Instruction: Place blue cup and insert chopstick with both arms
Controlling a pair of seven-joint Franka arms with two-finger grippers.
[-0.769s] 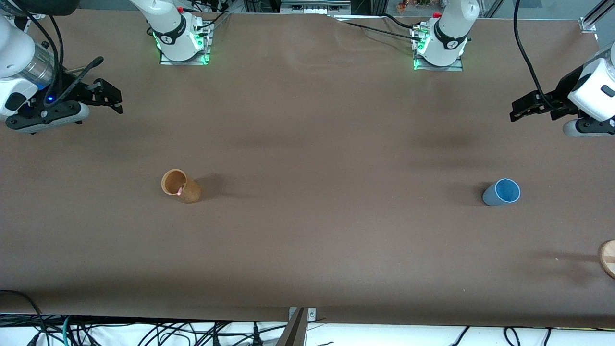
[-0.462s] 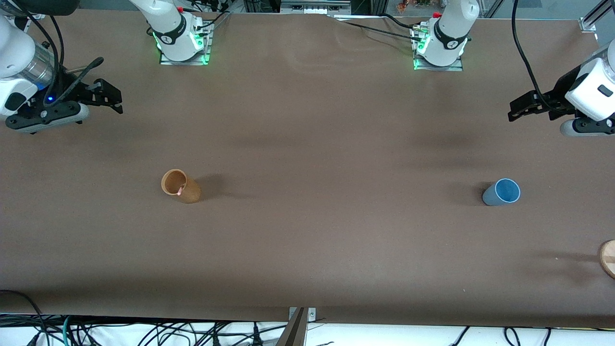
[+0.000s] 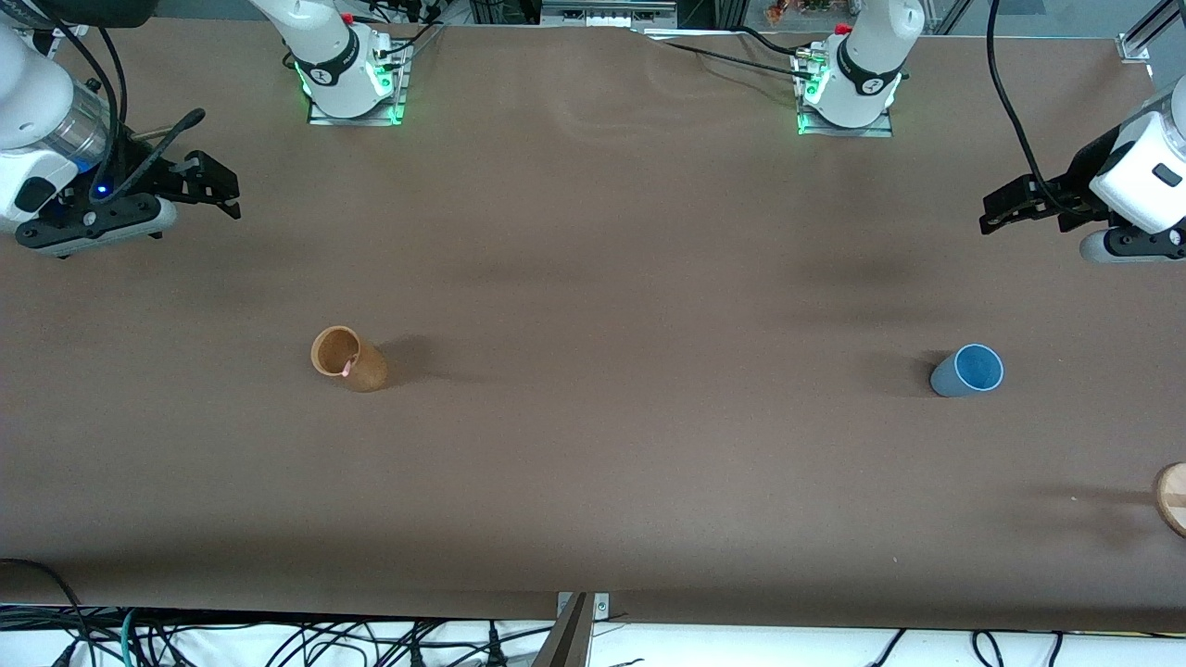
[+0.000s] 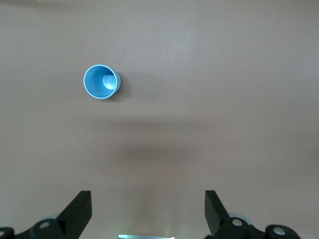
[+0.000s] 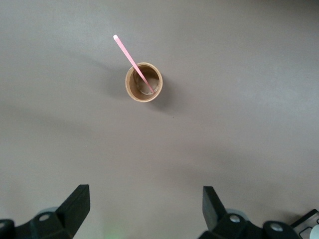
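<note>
The blue cup (image 3: 966,371) (image 4: 101,82) stands upright on the brown table toward the left arm's end. A brown cork-like cup (image 3: 347,358) (image 5: 143,82) stands toward the right arm's end, and the pink chopstick (image 5: 132,61) (image 3: 347,366) leans inside it with its tip sticking out. My left gripper (image 3: 996,211) (image 4: 148,209) hangs open high over the table at its end, with nothing between its fingers. Over the table's other end my right gripper (image 3: 218,190) (image 5: 145,206) hangs open and empty too.
A round wooden piece (image 3: 1172,497) lies at the table's edge near the left arm's end, nearer the front camera than the blue cup. Both arm bases (image 3: 347,69) (image 3: 848,83) stand along the table's back edge. Cables hang below the front edge.
The left gripper has hardly moved. The right gripper has hardly moved either. The cups and chopstick stay where they were.
</note>
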